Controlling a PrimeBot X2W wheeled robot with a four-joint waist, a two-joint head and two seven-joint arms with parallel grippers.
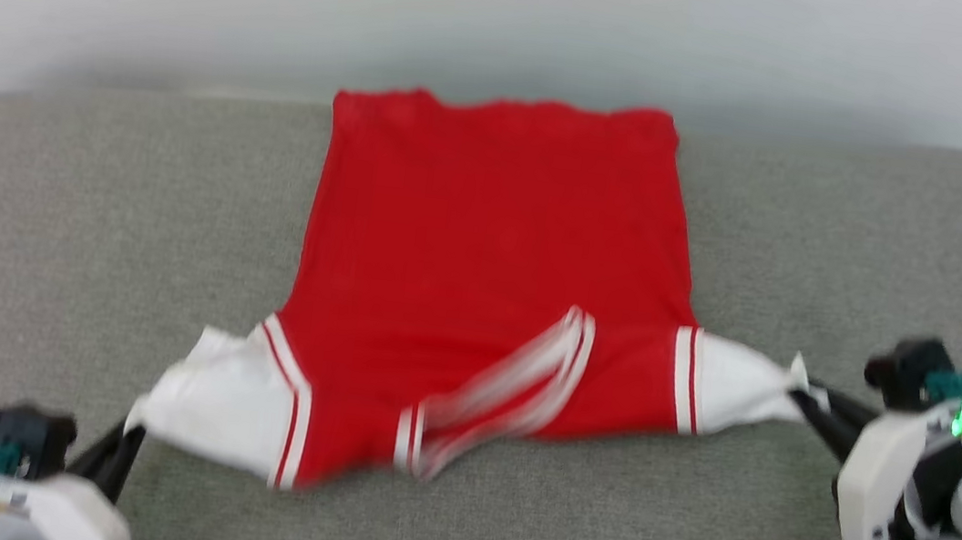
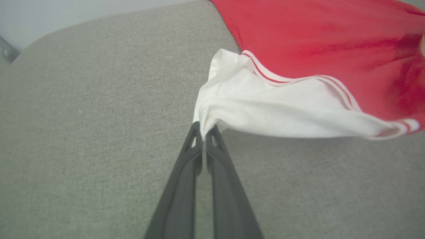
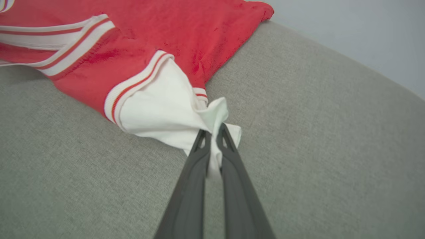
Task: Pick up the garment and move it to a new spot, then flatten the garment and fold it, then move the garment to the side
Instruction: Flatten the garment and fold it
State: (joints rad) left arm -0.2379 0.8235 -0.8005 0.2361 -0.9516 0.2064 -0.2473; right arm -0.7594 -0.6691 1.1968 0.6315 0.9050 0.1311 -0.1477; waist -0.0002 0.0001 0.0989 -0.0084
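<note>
Clamping garment (image 1: 482, 261) sleeves: left pincer (image 2: 203, 131), right pincer (image 3: 214, 133); grey cushion (image 1: 84, 212) beneath, wall (image 1: 512, 17) behind.

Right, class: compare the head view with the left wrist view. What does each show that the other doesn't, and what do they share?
Head view adds: the whole red shirt to its far hem, and the right gripper shut on the right sleeve. Left wrist view adds: a close look at the left gripper, fingertips pressed together on the sleeve's edge. Both: red cloth, the white left sleeve, the grey cushion.
</note>
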